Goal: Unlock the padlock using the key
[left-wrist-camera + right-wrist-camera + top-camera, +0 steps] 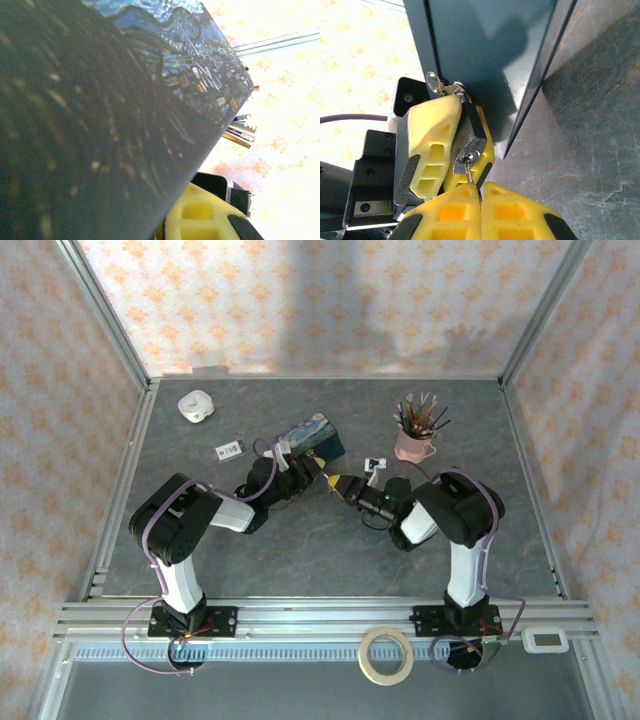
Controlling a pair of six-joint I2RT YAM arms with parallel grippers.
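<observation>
Grey marbled surface (300, 570), flowery orange walls (330, 300). By blue tin (485, 60), left fingers (427, 135) squeezed padlock (471, 131); right fingers (451, 210) pinched key (470, 175), probably in keyhole (468, 158).

Enclosed on far, left and right by cream wallpapered walls (330, 300) patterned with orange florets. Floored by a grey marbled stone-look bench (300, 570), edged near with silver aluminium rails (320, 612). Lit softly, brighter on the far wall.

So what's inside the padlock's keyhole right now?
A thin silver key sits in the keyhole of the padlock, its shaft pinched by the right gripper. The key's tip is hidden inside the lock body, and the left gripper clamping the padlock covers its sides.
</observation>
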